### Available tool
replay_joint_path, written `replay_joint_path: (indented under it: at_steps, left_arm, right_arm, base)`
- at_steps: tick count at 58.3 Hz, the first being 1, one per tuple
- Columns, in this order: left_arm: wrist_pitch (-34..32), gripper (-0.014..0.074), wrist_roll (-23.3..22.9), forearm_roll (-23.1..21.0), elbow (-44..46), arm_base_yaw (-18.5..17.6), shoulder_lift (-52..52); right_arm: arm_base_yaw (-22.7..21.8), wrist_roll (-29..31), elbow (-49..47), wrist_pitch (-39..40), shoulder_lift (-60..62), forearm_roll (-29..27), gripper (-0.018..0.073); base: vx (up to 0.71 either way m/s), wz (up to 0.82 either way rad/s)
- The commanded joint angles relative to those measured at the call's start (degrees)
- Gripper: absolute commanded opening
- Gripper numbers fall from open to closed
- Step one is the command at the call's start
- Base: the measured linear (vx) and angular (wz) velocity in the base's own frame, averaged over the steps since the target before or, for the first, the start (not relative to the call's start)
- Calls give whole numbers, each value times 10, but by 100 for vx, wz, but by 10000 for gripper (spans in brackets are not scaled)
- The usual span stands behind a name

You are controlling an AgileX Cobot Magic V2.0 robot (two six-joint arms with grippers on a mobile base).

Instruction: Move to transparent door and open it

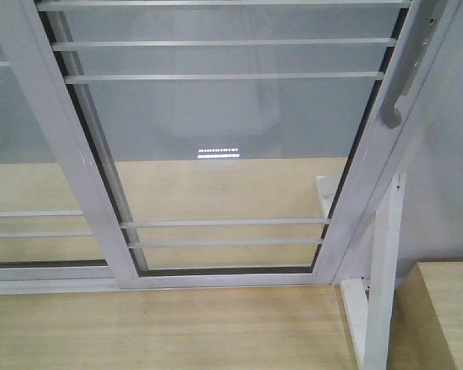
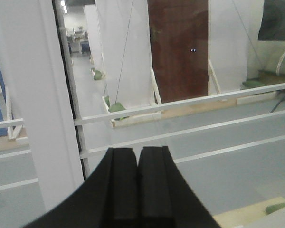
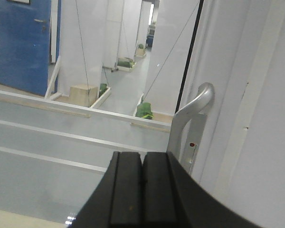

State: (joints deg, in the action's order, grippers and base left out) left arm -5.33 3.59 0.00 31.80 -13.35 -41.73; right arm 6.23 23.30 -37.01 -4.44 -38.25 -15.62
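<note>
Here, closed right pincer (image 3: 142, 159) faces door handle (image 3: 192, 110).

I see transparent door (image 1: 216, 131): clear glass, glossy white frame, thin white horizontal bars striping it in pairs. Pull handle (image 3: 195, 105) silver-grey metal. Floor (image 1: 139, 331) my side pale wood, fine grain lines. My left gripper (image 2: 137, 152) and right gripper (image 3: 142, 156) matte black. Beyond glass: red-brown panel (image 2: 178, 47), blue door (image 3: 19, 42), green bags (image 3: 144, 111).

Left claw (image 2: 137, 156), right claw (image 3: 142, 159): matte black, blocky.
</note>
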Motion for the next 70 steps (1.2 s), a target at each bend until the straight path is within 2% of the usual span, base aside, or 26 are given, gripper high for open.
replay_joint_path:
  at_steps: [1,11,25,36,52,61,70]
  left_arm:
    - [-48,-6,0,-3,66,1,-85]
    - [-70,-6,0,-3,106,1,-181]
    - [-94,24,0,-3,106,1,-208]
    - [-91,121,0,-3,106,1,-208]
    - [-90,381,0,-3,106,1,-208]
    - [-90,453,0,-3,106,1,-208]
    - [-90,451,0,-3,106,1,-208]
  right_arm:
    - [-1,3,-60,59,-73,0,-5]
    - [-1,-4,-79,73,-148,-2,-5]
    - [-1,-4,-79,70,-181,-2,17]
    - [-1,-3,-79,60,-181,-2,139]
    - [-1,-4,-79,56,-181,-2,456]
    - [-1,-4,-79,66,-188,-5,487]
    - [-1,-4,-79,147,-227,-7,487]
  base:
    - [0,0]
    - [0,0]
    - [0,0]
    - [0,0]
    - [0,0]
    - [0,0]
    - [0,0]
